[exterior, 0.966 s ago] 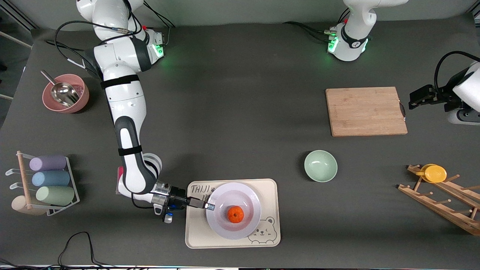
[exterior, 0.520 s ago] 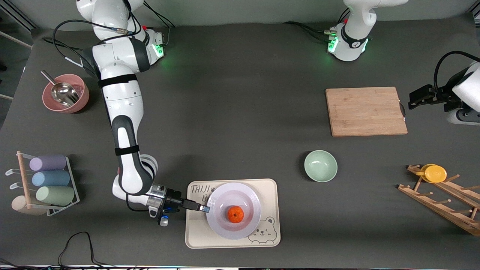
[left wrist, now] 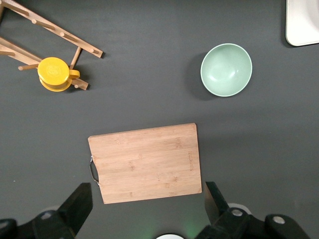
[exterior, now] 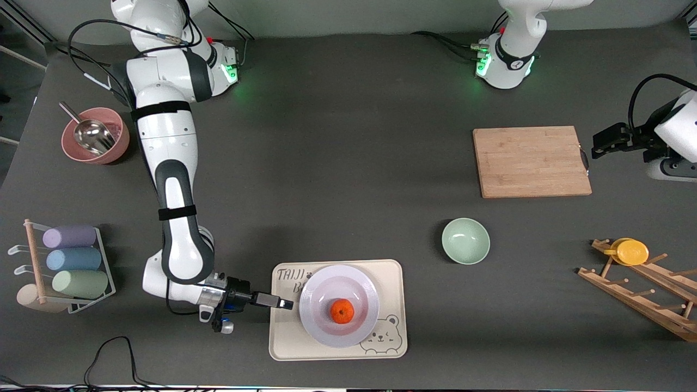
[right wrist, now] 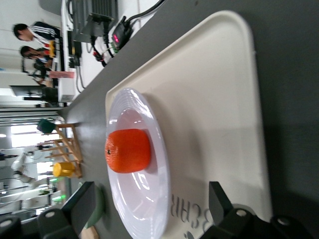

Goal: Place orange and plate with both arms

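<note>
We note two white arms — right arm (exterior: 174,179), left arm (exterior: 514,49) — dark grey joints, black straps, black cables, green-lit bases, black grippers.

tray (exterior: 392,348) lettering: half under plate (exterior: 338,306) | left arm (exterior: 672,136): cut by frame edge (pincer (exterior: 598,148) unclear)

**Where everything sits on the table**

The orange (exterior: 342,311) rests in the plate (exterior: 338,283), which sits on the tray (exterior: 391,270). The bowl (exterior: 465,240) stands beside the tray toward the left arm's end. The cutting board (exterior: 531,161) lies farther from the front camera than the bowl. The wooden rack (exterior: 642,291) holds a cup (exterior: 631,252) at that same end.
</note>
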{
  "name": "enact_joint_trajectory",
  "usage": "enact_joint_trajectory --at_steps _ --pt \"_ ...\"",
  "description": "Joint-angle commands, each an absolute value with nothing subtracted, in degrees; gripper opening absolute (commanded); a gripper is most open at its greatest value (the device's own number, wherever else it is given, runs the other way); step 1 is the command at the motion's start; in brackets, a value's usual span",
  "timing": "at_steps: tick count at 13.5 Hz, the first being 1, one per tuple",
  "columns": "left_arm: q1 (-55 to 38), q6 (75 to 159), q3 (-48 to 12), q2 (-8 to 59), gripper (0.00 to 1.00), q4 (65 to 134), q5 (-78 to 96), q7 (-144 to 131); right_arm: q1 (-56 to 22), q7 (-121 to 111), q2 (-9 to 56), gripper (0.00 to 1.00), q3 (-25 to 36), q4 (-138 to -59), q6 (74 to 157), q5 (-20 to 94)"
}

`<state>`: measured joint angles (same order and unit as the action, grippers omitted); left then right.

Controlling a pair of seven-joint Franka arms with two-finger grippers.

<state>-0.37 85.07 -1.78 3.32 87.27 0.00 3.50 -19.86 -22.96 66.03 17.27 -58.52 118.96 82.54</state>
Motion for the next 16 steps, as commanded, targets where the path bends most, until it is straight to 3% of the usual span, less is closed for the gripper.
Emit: enact_joint_trajectory --at_steps 1,11,16 --pt "-0.97 85.96 -1.41 2.46 1.0 88.07 -0.35 3.25 -19.6 -20.48 58.82 1.0 17.4 -65.63 118.04 73.68" --pt "-1.93 86.84 -1.49 2.37 1.0 87.89 -2.46 5.97 -20.39 -21.36 34.74 1.0 20.74 -93.31 118.04 42.76" --pt "-1.93 86.75 -1.49 2.37 1.0 87.8 -2.46 5.54 -20.48 -20.31 24.36 1.0 23.55 -99.76 115.76 24.29"
